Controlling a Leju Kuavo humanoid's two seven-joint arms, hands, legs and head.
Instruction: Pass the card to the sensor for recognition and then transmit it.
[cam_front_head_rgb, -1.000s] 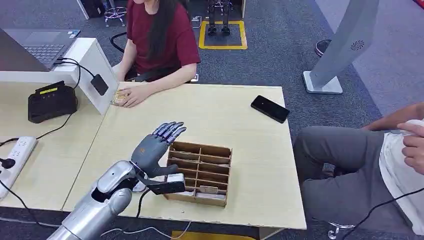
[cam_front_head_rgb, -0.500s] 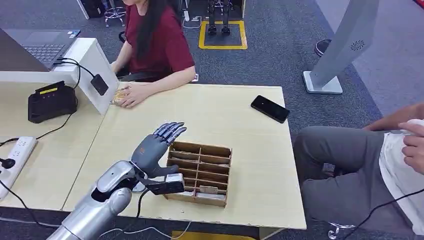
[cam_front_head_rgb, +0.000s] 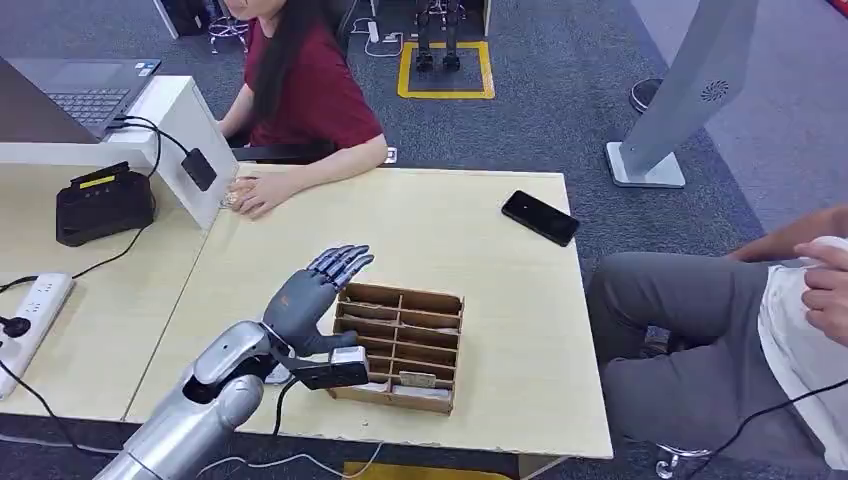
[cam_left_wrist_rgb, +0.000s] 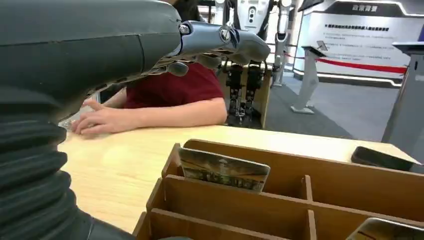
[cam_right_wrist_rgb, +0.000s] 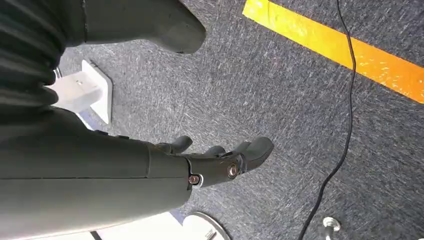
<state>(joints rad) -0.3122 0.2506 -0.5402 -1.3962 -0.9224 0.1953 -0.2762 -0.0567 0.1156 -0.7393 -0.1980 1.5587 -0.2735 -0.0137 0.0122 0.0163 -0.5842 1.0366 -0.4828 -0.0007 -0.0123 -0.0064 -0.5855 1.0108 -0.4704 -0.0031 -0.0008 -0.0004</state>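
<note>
A brown wooden box (cam_front_head_rgb: 440, 300) with several compartments stands on the pale table near its front edge. One card (cam_front_head_rgb: 417, 380) stands in a front compartment, and another card (cam_left_wrist_rgb: 222, 169) leans in a compartment just beyond my fingers in the left wrist view. My left hand (cam_front_head_rgb: 315, 290) hovers at the box's left end, fingers stretched out and apart, holding nothing. A small black sensor (cam_front_head_rgb: 198, 168) hangs on the white stand at the far left. My right hand (cam_right_wrist_rgb: 220, 160) hangs over the grey carpet, holding nothing.
A person in a red top sits behind the table, one hand (cam_front_head_rgb: 255, 195) flat on it near the sensor. A black phone (cam_front_head_rgb: 540, 217) lies far right. A black device (cam_front_head_rgb: 103, 203), a power strip (cam_front_head_rgb: 35, 315) and a laptop (cam_front_head_rgb: 85, 90) are on the left. Another person (cam_front_head_rgb: 700, 330) sits at the right.
The person in red has leaned to the left and their hand has slid a little on the table. My left hand has stayed where it was.
</note>
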